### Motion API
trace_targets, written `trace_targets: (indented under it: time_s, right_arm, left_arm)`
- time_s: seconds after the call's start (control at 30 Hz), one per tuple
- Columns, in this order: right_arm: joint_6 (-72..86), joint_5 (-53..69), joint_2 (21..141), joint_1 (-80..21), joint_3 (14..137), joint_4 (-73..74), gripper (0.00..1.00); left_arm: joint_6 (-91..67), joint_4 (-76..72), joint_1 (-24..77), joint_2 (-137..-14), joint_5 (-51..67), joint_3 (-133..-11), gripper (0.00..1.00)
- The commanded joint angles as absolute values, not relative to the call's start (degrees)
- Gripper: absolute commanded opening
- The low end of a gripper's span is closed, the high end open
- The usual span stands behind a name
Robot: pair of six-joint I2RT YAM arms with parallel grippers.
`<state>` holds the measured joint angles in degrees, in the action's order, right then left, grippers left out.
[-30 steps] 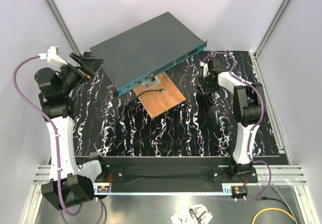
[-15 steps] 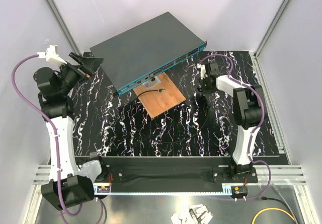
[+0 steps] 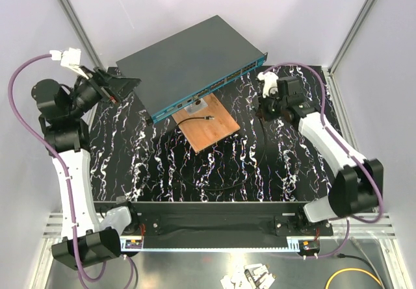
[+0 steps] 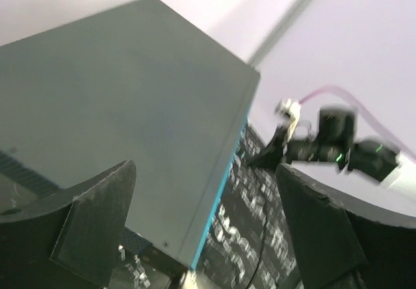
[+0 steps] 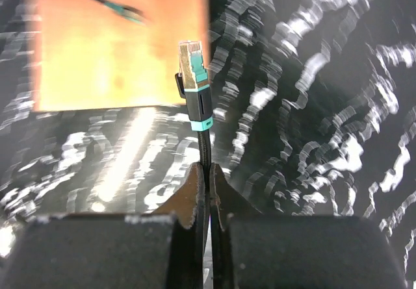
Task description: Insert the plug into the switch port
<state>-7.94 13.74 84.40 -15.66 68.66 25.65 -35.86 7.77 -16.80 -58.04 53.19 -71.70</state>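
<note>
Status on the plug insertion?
Left gripper open, empty, beside switch. Right gripper shut on cable just behind plug. Plug not in switch port yet. Wooden board lies before the ports.

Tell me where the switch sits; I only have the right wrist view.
Observer: In the top view the switch lies beyond the board, with its teal port strip facing the board.
Operator: Place my right gripper against those.
Observer: The right gripper, with the cable pinched, hangs to the right of the board, apart from the switch.
</note>
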Motion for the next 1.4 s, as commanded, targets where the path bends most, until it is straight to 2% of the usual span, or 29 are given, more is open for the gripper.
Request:
trace_targets:
  time_s: [0.0, 0.17, 0.2, 0.33, 0.63, 0.83, 1.1, 1.37]
  right_arm:
    - [-11.0, 17.0, 78.9, -20.4, 68.6, 27.1, 0.00]
    - [-14.7, 13.4, 73.2, -28.9, 67.5, 26.7, 0.00]
    - [-15.0, 12.6, 72.7, -29.8, 67.6, 26.9, 0.00]
    - [-17.8, 10.8, 70.8, -33.9, 68.6, 28.2, 0.00]
    - [-27.2, 10.4, 68.2, -43.3, 71.8, 30.6, 0.00]
    - [-32.8, 7.6, 68.6, -49.3, 73.4, 29.8, 0.00]
    - [-37.5, 5.8, 68.8, -55.5, 76.8, 30.1, 0.00]
    - [-41.3, 3.7, 69.3, -59.2, 77.2, 29.2, 0.00]
  left_arm:
    - [-22.9, 16.2, -15.6, -58.6, 62.2, -76.5, 0.91]
    - [-4.6, 30.7, -10.7, -59.0, 66.0, -80.3, 0.89]
    - [2.2, 36.9, -9.6, -59.2, 65.7, -81.2, 0.89]
    - [12.8, 47.0, -0.9, -60.4, 62.2, -83.4, 0.88]
    - [14.2, 49.7, 11.8, -63.0, 58.0, -82.8, 0.87]
    - [16.5, 51.9, 20.5, -64.2, 50.5, -83.1, 0.87]
    - [15.0, 50.6, 24.3, -64.9, 44.4, -82.1, 0.87]
    - [13.1, 51.5, 25.4, -67.1, 45.6, -82.3, 0.84]
